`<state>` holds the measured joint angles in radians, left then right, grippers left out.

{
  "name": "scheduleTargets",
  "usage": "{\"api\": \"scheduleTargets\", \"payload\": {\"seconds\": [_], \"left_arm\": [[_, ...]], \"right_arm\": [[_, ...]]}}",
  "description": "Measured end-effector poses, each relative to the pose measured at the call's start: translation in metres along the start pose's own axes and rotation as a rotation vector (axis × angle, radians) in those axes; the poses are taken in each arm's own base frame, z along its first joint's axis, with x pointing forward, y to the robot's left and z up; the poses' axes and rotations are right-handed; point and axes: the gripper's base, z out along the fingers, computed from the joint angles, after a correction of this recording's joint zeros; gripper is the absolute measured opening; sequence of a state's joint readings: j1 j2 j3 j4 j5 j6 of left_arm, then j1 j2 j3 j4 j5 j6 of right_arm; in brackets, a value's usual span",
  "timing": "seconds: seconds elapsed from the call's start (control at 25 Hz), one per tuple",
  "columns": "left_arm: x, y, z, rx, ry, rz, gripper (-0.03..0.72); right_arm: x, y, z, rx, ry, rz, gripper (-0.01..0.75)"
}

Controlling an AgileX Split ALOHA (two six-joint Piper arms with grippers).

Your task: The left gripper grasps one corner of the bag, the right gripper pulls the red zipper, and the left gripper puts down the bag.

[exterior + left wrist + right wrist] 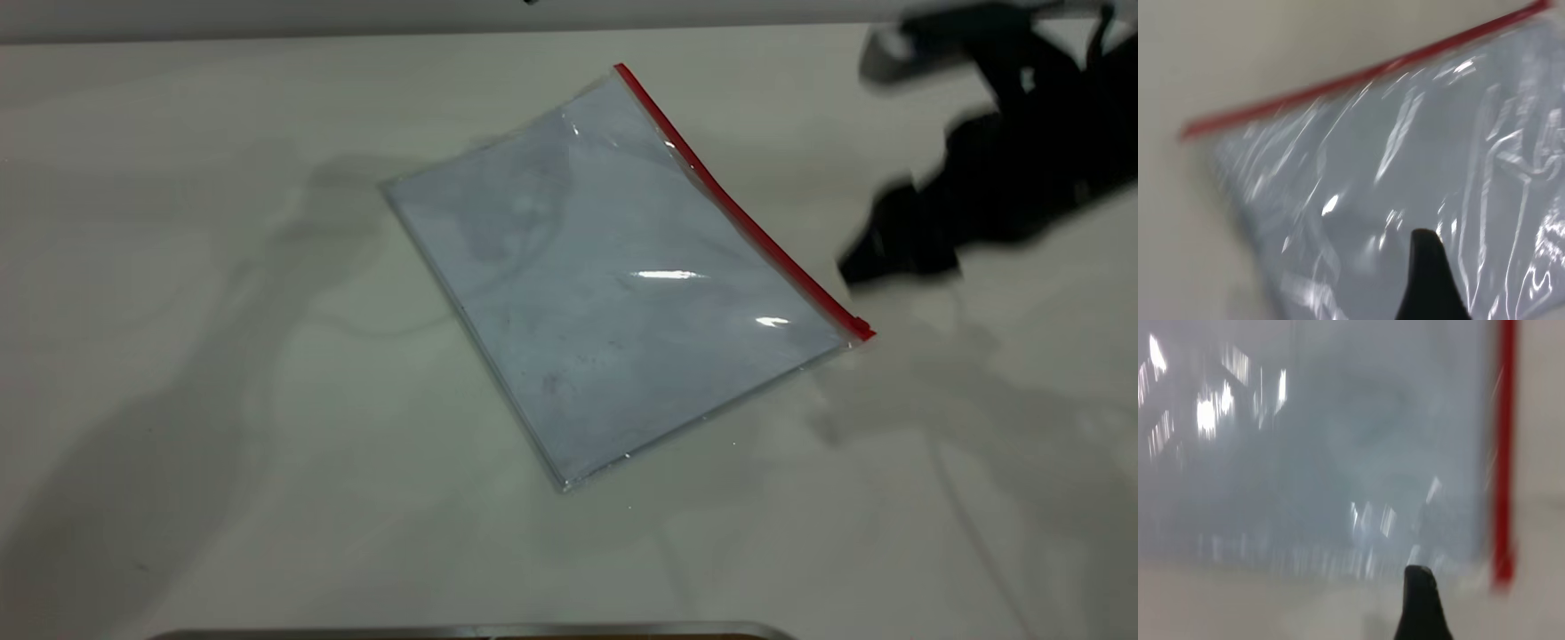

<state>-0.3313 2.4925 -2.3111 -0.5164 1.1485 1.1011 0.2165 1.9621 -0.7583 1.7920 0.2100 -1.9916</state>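
Left tool (pixel 1425 270), grip state untellable, should pinch the flat clear plastic bag (pixel 605 276) squarely at its thin red zipper's (pixel 738 209) 12 o'clock corner.

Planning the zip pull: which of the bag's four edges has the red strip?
The edge of the bag facing the right hand: the red zipper runs along it; the other three are clear plastic.

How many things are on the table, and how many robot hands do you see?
Bag: 1
Red zipper on the bag: 1
Right gripper, beside the zipper edge: 1
Left gripper, seen only in its wrist view: 1
Total: 4
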Motion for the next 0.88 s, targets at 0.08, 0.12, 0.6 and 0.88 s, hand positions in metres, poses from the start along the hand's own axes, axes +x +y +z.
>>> {"api": "scheduleTargets", "payload": {"seconds": [0.08,0.12,0.6,0.88], "left_arm": [[-0.003,0.005,-0.014,-0.075,0.047,-0.119,0.574],[-0.005,0.007,-0.023,-0.127,0.063,-0.178,0.575],[-0.053,-0.028,-0.198,-0.640,-0.150,-0.558,0.575],[-0.064,-0.074,-0.268,-0.704,-0.297,-0.595,0.575]], "right_arm": [[-0.026,-0.001,-0.019,0.019,-0.104,0.000,0.577],[-0.039,-0.001,-0.030,0.028,-0.156,0.001,0.577],[-0.095,0.036,-0.222,-0.011,-0.734,0.005,0.566],[-0.063,0.075,-0.291,-0.208,-0.736,-0.066,0.561]]}}
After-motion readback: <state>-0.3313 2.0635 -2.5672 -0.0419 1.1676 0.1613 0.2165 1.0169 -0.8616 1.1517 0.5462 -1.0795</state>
